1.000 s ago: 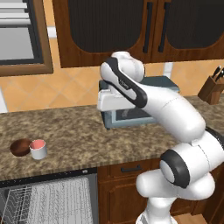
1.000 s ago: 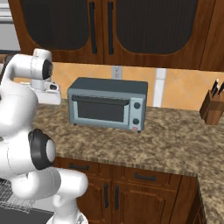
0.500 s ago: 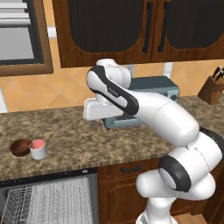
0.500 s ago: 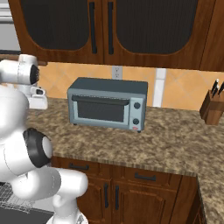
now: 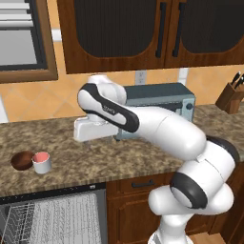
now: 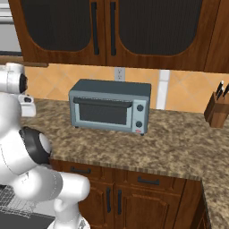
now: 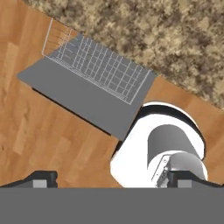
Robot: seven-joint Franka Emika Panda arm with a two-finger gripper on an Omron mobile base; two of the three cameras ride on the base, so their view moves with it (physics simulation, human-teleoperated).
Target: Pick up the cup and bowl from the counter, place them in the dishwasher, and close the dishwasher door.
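Gripper (image 7: 109, 179) hangs high, jaws spread wide and empty. Cup (image 5: 41, 162) and bowl (image 5: 22, 160) sit touching at the counter's (image 5: 95, 159) left end, over the open dishwasher (image 5: 52, 219). Risk: reaching for the cup could knock the bowl, they're that close.

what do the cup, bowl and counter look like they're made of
Cup: probably glazed ceramic or plastic, smooth white outside, pink-red inside. Bowl: dark brown and glossy, perhaps glazed ceramic or polished wood. Counter: looks like polished granite, speckled brown and tan.
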